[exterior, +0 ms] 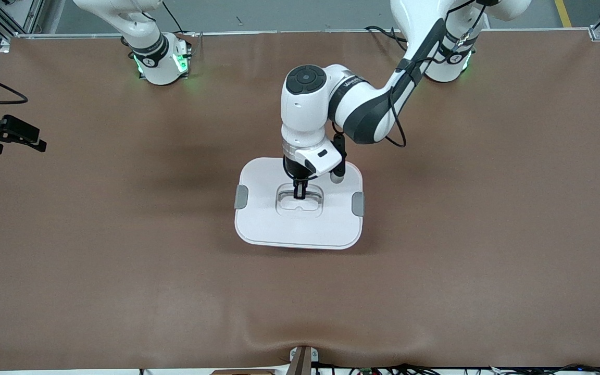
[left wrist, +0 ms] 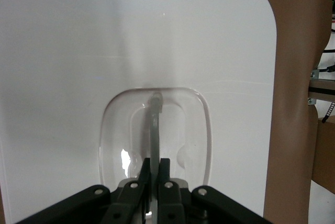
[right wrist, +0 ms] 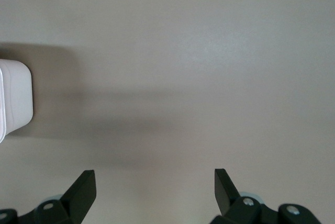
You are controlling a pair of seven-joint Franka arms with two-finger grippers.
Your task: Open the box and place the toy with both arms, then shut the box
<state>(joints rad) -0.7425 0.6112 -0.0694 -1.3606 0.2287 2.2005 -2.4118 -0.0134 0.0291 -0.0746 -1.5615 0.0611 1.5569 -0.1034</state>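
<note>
Box (exterior: 300, 219) hangs from the left gripper mid-table, clear of the brown mat (exterior: 123, 260), lid (exterior: 279, 229) on and flat. White lid covers the whole top; pink base shows only as a thin line at the edge nearest the front camera. One grey clip (exterior: 241, 197) at the end toward the right arm, the other clip (exterior: 358, 203) at the end toward the left arm. Cannot tell whether the clips are latched.

Left arm (exterior: 373, 109) reaches in from its base to the table's middle and bends straight down over the lid. Left gripper (exterior: 300, 194) is down in the clear recessed centre, fingers (left wrist: 145, 174) pinched tight on the handle (left wrist: 155, 130). In the left wrist view the grey-clear bar of the handle runs up from between the two black fingertips, with the rounded recess (left wrist: 115, 130) around it and white lid on every side. A clip shows at that picture's edge.

Right arm waits: base (exterior: 159, 57) upright at its own end of the table. Right gripper (right wrist: 155, 187) hangs over bare mat, jaws spread wide with nothing between them. Its wrist view catches a rounded white corner of the box lid at the picture's margin, well apart from the fingertips (right wrist: 84, 187).

Toy not visible in any view.

The dark right gripper juts in over the mat at the right arm's end.
</note>
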